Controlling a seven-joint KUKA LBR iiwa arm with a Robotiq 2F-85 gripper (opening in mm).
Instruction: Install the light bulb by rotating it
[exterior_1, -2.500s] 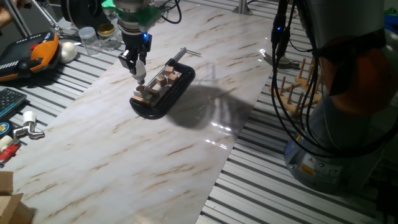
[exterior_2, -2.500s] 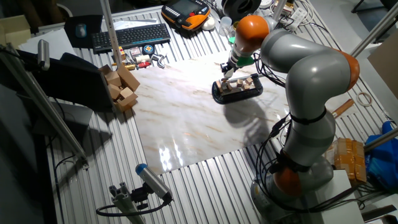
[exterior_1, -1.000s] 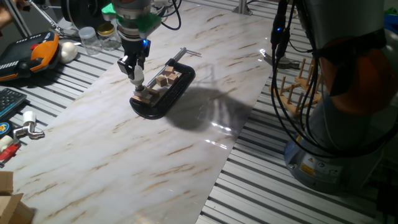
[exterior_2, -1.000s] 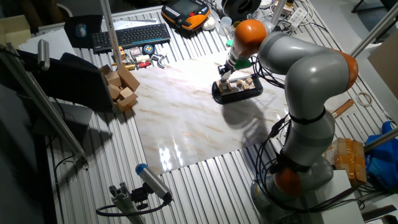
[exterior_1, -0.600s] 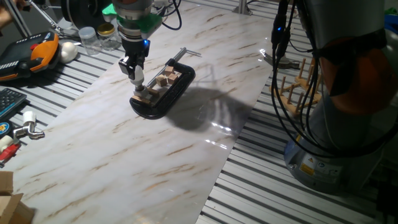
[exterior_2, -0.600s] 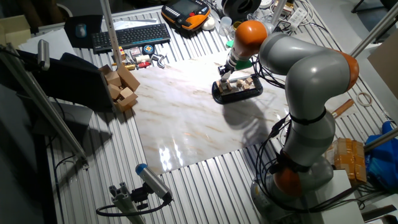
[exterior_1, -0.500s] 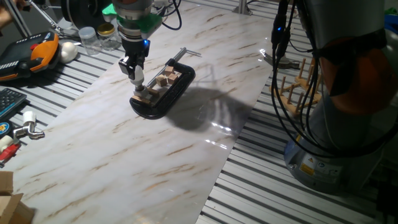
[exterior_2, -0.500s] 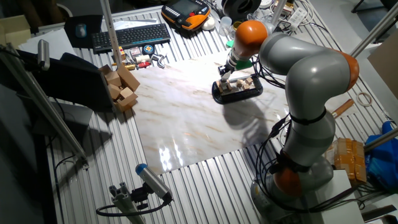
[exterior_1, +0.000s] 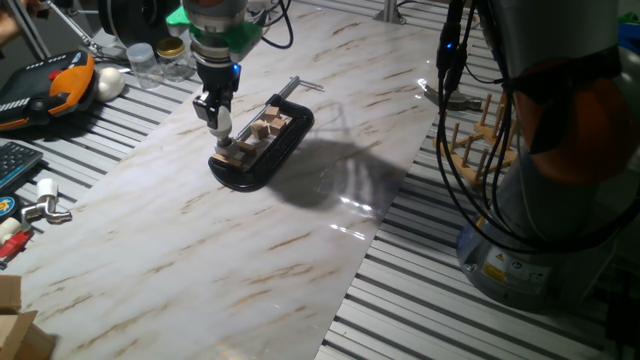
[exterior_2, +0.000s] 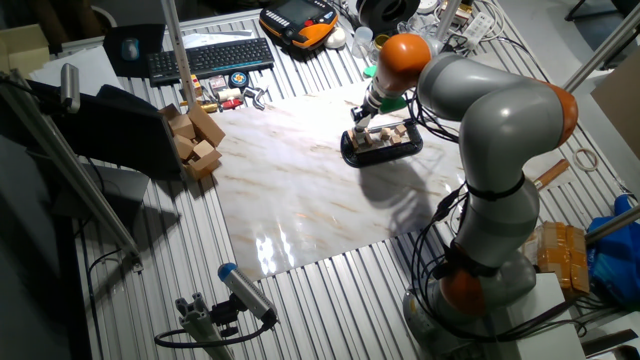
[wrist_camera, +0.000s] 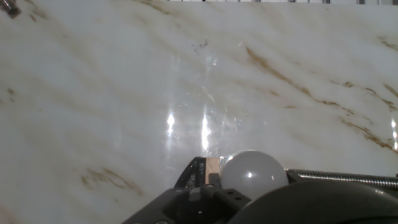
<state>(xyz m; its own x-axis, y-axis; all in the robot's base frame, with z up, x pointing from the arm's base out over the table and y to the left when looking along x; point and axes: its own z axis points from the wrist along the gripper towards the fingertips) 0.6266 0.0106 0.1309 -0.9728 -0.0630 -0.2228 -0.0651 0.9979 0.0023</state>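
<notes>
Now light bulb (wrist_camera: 254, 175) at clamp (exterior_1: 262, 148) end (marble beyond).

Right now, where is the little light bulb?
The light bulb sits low in the hand view, in the gripper over the near end of the black clamp.

The clamp (exterior_1: 260, 147) lies on the marble board (exterior_1: 200, 250), holding wooden blocks (exterior_1: 262, 128) in a row. The gripper (exterior_1: 219, 125) hangs over the clamp's end at 9 o'clock, with the light bulb (wrist_camera: 254, 175) at that end. Beyond the board at 10 o'clock stand jars (exterior_1: 155, 58). At 3 o'clock stands a peg rack (exterior_1: 478, 140).
</notes>
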